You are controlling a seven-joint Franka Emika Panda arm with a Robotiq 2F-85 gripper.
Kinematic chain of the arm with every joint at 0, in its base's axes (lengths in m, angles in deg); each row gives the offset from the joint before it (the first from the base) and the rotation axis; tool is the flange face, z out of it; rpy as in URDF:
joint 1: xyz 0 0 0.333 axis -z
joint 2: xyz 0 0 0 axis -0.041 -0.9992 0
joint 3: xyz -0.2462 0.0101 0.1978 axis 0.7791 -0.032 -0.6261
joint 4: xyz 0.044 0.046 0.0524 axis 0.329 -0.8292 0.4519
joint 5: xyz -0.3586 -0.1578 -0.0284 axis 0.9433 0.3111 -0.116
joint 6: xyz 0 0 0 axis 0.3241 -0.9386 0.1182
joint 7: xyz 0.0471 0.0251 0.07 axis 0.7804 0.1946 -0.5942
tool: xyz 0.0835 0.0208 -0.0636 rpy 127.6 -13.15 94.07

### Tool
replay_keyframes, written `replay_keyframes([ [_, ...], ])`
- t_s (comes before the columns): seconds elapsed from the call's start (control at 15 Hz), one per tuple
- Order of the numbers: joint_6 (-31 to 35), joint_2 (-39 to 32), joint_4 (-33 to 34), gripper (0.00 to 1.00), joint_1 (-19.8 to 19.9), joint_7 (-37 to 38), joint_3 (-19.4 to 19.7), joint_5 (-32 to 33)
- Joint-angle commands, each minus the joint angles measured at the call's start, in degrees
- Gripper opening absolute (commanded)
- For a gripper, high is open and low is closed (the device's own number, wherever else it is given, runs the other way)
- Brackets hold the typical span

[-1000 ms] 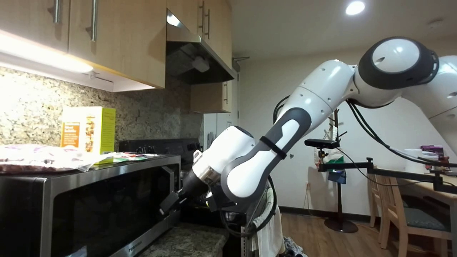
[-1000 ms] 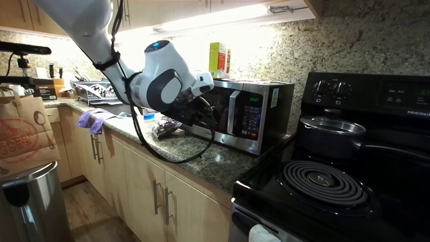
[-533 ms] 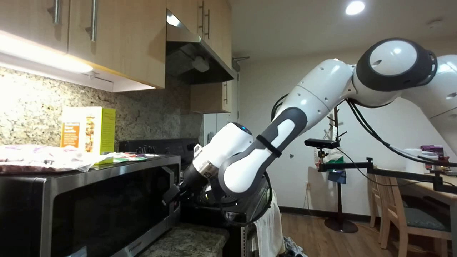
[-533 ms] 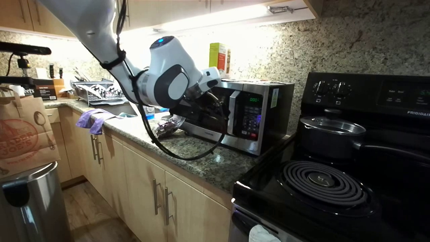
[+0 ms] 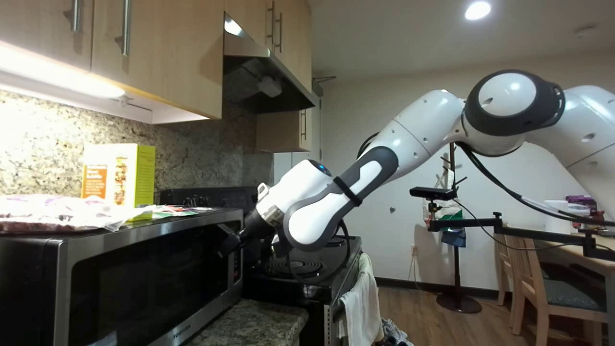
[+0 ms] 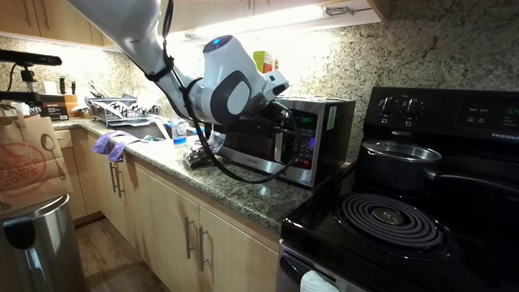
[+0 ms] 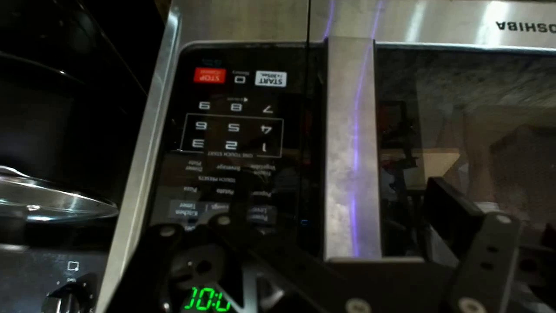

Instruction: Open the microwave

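Black metal pincer [image 7: 359, 208]: apart.
Flat silver bar handle [image 7: 352, 143]: between its fingers [image 7: 454, 201]; apparently reached, not gripped.
Dark glass door [image 6: 256, 145]: closed; gripping and pulling remain, I'd say.
Boxy stainless-steel microwave [image 5: 132, 271]: sits on speckled granite tabletop [image 6: 239, 198].

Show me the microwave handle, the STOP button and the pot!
Microwave door handle [image 7: 352, 150], wrist view: bar's middle.
Red STOP button [image 7: 210, 75], wrist view: its face.
Lidded saucepan [image 6: 396, 173], in an exterior view: dark side.

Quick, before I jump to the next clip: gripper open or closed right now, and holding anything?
Gripper: open, jaws apart, clamped on nothing; the microwave door handle shows between them in the wrist view; contact cannot be told.
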Motion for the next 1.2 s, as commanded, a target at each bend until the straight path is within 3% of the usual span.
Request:
replay_keyframes([
  [0.0, -1.6, -4.2, 3.7, 1.0, 6.2, -6.1, -7.9, 0.8],
  [0.13, -1.4, -5.3, 3.9, 1.0, 8.3, -8.1, -10.2, 1.0],
  [0.2, -0.8, -5.8, 3.8, 0.75, 9.2, -8.9, -11.1, 1.0],
  [0.33, -0.5, -6.4, 3.5, 0.68, 10.4, -10.4, -11.8, 1.3],
  [0.67, 0.9, -7.2, 2.6, 0.35, 12.4, -12.2, -13.5, 1.3],
  [1.0, 2.8, -9.0, 0.7, 0.04, 15.5, -14.7, -17.7, 1.9],
  [1.13, 6.2, -10.1, -1.3, 0.02, 16.2, -15.9, -18.3, 2.3],
])
